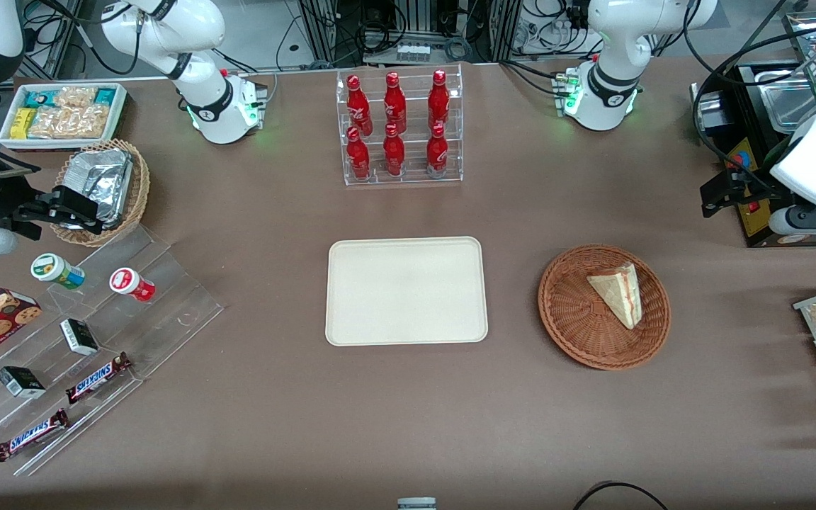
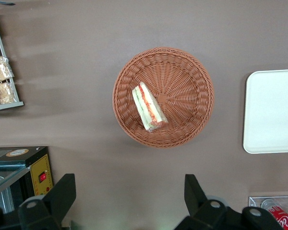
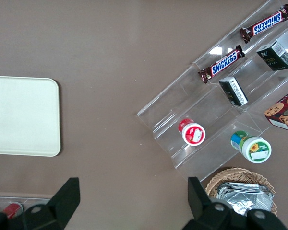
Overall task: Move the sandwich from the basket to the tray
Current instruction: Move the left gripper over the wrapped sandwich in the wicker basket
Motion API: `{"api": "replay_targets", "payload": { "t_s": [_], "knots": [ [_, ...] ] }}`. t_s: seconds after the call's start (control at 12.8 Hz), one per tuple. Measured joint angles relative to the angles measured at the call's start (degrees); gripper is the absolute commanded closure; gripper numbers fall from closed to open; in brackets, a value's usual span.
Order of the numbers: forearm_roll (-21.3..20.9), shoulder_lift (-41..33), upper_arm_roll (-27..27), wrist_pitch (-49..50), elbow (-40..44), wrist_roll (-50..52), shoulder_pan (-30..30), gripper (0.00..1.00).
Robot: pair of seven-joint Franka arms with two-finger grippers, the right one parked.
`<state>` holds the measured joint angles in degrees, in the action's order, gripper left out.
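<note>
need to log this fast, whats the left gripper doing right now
Left gripper: open, holding nothing, up above the table, with the sandwich in the basket in its view.

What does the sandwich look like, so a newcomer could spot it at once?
Beside the cream tray, toward the working arm's end, sits a shallow reddish-brown wicker basket. The sandwich lies in it: a white triangular wedge with red and green filling. The open gripper hovers above the table.

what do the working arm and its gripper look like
The left arm has glossy white rounded shells with black joint bands and black cables along it. Its gripper, raised clear of the basket, has two black wedge-shaped fingers standing open.
</note>
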<state>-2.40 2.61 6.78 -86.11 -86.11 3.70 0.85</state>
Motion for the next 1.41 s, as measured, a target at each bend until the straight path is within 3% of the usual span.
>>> {"api": "replay_targets", "payload": {
  "t_s": [0.55, 1.18, 1.41],
  "knots": [
    [0.0, -0.4, 0.0, 0.1, -5.3, 0.2, 0.0, 0.00],
    [0.3, -3.5, -0.5, -18.3, -24.8, 0.3, 1.2, 0.00],
    [3.1, -3.7, -1.1, -25.5, -30.8, 0.4, 1.7, 0.00]
  ]
}}
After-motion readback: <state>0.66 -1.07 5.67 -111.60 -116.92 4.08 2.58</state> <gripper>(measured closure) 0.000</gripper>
